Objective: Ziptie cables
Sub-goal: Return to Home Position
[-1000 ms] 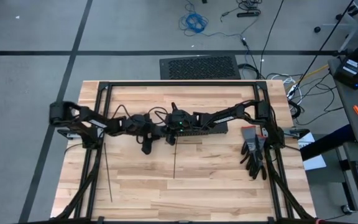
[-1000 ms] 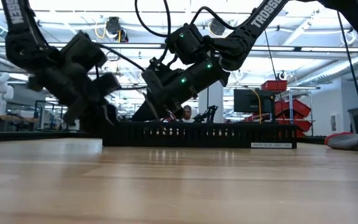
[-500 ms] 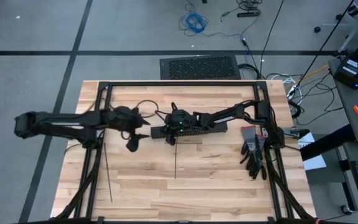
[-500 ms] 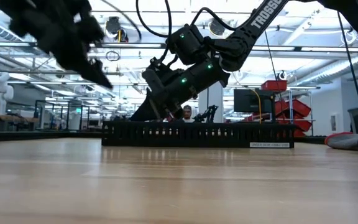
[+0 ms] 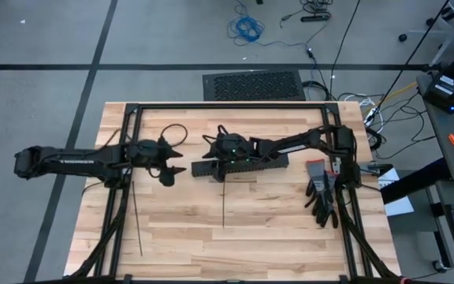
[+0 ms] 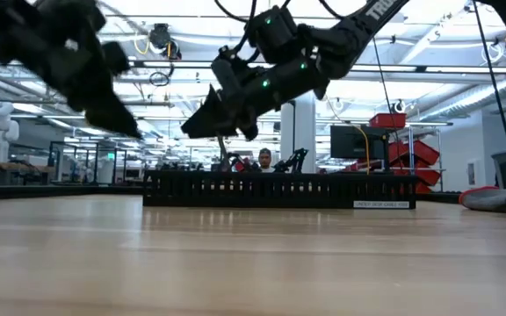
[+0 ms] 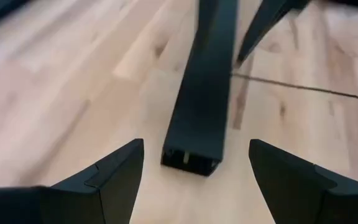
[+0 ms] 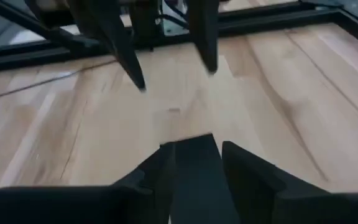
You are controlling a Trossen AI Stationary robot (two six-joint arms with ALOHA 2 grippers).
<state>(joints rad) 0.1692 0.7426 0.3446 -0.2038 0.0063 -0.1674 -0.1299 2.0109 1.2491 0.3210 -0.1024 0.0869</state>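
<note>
On the desk (image 5: 251, 237), the duct (image 6: 279, 189) is seen below the right gripper (image 8: 196, 144) and ahead of the left gripper (image 7: 194, 149) (both parted, empty); homing is judged due.

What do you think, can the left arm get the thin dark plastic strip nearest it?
Probably yes. The left gripper hangs open above the wooden table, and the thin dark plastic strip lies close by on bare wood, nothing over it. Pinching something so flat may be tricky.
</note>
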